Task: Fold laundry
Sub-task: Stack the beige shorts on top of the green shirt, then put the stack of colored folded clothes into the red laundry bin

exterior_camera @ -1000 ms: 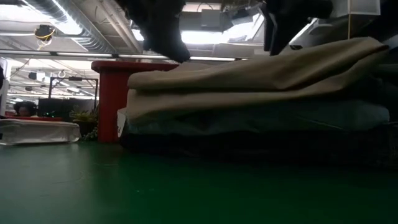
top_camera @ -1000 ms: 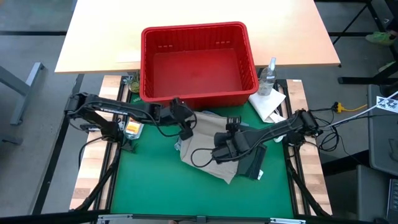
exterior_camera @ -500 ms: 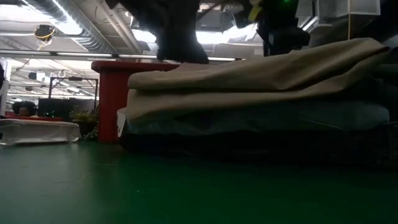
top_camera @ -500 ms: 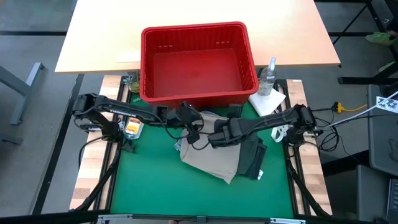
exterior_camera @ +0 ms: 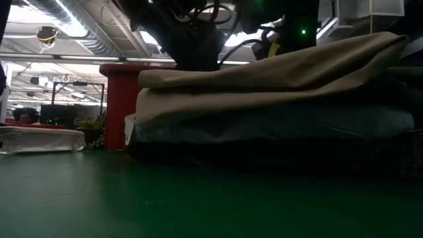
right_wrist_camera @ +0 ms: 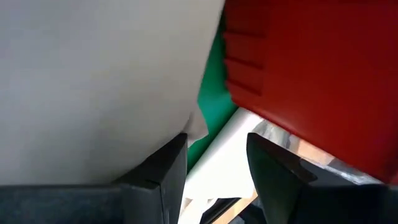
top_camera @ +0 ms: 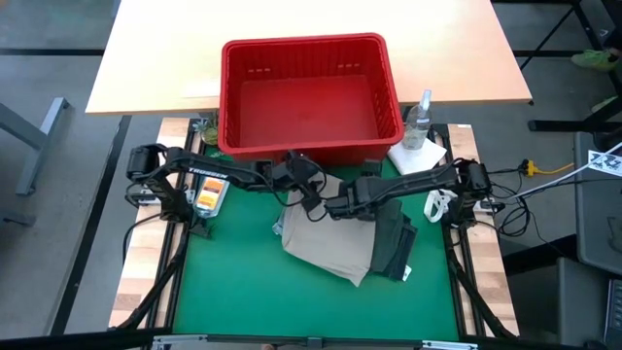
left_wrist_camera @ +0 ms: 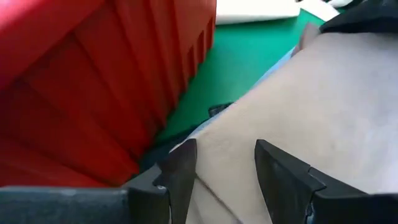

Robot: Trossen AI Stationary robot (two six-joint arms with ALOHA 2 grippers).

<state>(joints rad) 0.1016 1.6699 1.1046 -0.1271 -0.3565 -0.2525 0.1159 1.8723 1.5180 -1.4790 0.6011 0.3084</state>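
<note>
1. The laundry is lying as a stack on the green table [top_camera: 233, 282], just in front of the red basket [top_camera: 306, 97]. The beige khaki piece [top_camera: 330, 248] is sitting on top; in the low view the light blue denim [exterior_camera: 277, 125] is showing beneath it, with a dark layer at the bottom. A dark olive green piece [top_camera: 394, 248] is lying along the stack's right side.

2. The left arm is reaching in from the table's left edge, stretched almost level, with its left tool [top_camera: 313, 201] over the stack's rear edge near the basket. In the left wrist view its fingers [left_wrist_camera: 180, 171] are standing apart above the khaki cloth — nothing is sitting between them.

3. The right arm is reaching in from the right edge, also stretched low, with its right tool [top_camera: 338, 207] just beside the left one over the same rear edge. In the right wrist view its fingers [right_wrist_camera: 168, 165] are spread, holding nothing, with khaki cloth and the basket wall beyond.

4. A small white cloth [top_camera: 418, 160] and a clear bottle [top_camera: 420, 119] are sitting at the basket's right — apart from the stack.
</note>
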